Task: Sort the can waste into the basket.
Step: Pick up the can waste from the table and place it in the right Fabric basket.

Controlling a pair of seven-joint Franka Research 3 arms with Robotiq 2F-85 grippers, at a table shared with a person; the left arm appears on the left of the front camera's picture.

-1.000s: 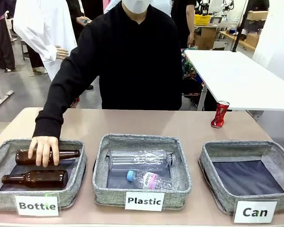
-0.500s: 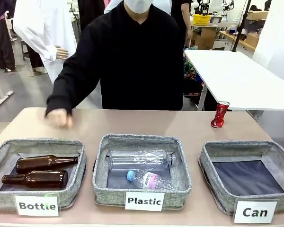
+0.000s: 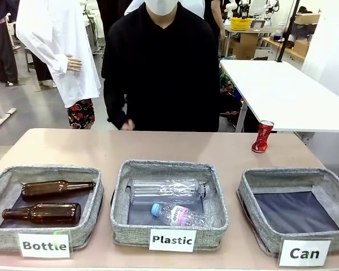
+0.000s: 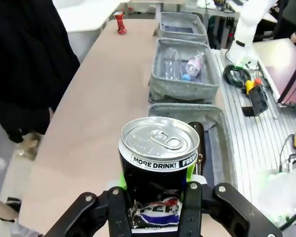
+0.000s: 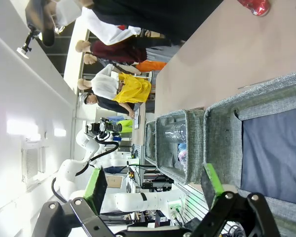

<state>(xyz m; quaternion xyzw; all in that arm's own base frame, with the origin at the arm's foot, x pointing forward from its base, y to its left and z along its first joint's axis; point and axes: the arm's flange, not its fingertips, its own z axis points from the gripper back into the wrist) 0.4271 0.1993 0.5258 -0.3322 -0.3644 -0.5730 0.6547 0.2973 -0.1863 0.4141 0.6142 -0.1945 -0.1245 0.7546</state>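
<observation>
Black can, banded "MORE DRINK!" under its silver top, is sitting upright, pinched between the left tool's green pads. White labels are reading "Bottle", "Plastic" and "Can" on 3 grey baskets. Red can is standing on the worktop beyond the "Can" basket, apart from it. Right tool is hovering spread near that basket.

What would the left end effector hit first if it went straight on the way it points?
Probably the Bottle basket just beyond the black can that the left end effector grips; depth is unclear.
</observation>
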